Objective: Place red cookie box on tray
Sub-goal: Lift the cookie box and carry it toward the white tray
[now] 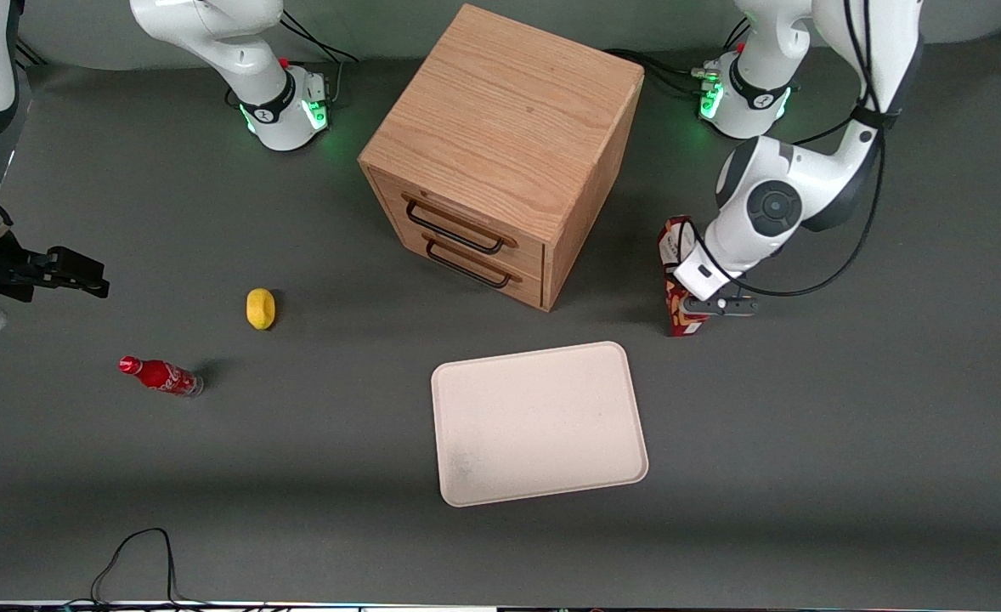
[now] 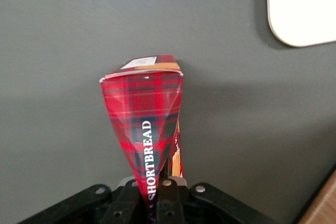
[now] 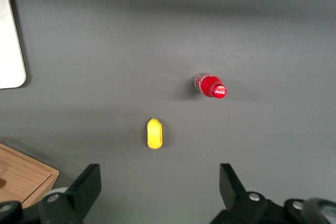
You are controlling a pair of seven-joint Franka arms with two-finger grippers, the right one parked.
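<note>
Pinching the red cookie box (image 2: 144,129) by one end, apparently just clear of the table (image 1: 806,425), the gripper (image 2: 160,195) has its jaws closed on it, long axis roughly upright.

1. Box (image 2: 143,124): red tartan with dark green stripes, white "SHORTBREAD" lettering, white end panel.
2. Gripper (image 2: 157,203), black, closed on the box, beside the cabinet.
3. Tray (image 1: 539,422): plain cream-white.
4. Cabinet (image 1: 500,127): light oak grain, dark handles.
5. Bottle (image 1: 161,376): red, white script.
6. Small yellow object (image 1: 260,308).
7. Table (image 1: 806,467): dark grey.
</note>
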